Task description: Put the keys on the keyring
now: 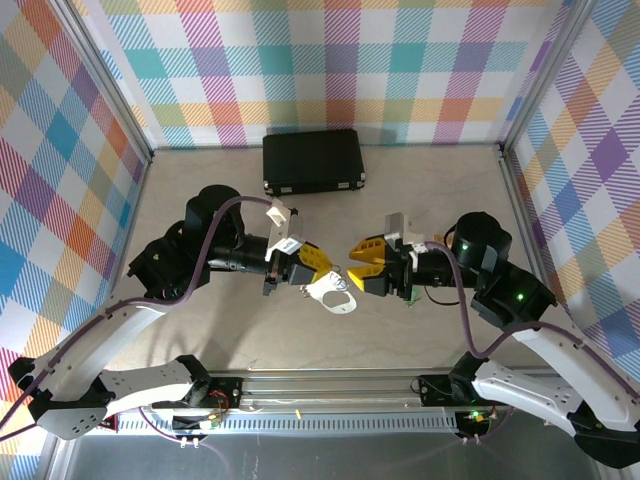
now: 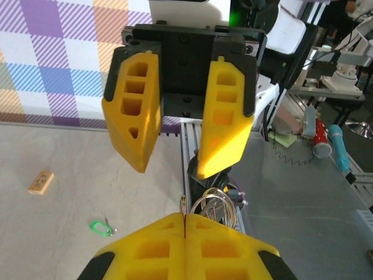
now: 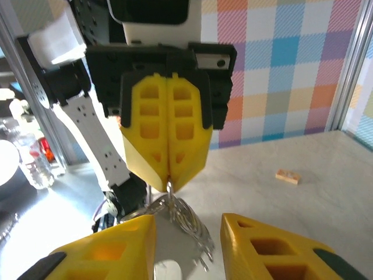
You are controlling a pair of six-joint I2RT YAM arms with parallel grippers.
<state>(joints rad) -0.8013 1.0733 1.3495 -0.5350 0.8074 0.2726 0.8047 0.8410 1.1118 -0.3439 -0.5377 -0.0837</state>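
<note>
The keyring (image 1: 336, 294), a thin silver loop, hangs above the table between the two arms. My left gripper (image 1: 326, 268) is shut on its upper edge, the yellow fingers pressed together (image 2: 184, 217). The loop's wire (image 2: 220, 203) juts out just past them. In the right wrist view the keyring (image 3: 192, 221) dangles from the left gripper's shut tips (image 3: 169, 178), with small silver pieces along its lower edge. My right gripper (image 1: 359, 262) faces it, open, its fingers either side of the loop (image 3: 187, 224) and apart from it. A green-headed key (image 2: 100, 227) lies on the table.
A black rectangular case (image 1: 312, 161) lies at the back of the table. A small wooden block (image 2: 41, 182) (image 3: 289, 176) rests on the tabletop. The metal rail (image 1: 330, 385) runs along the near edge, and plaid walls close in the other sides.
</note>
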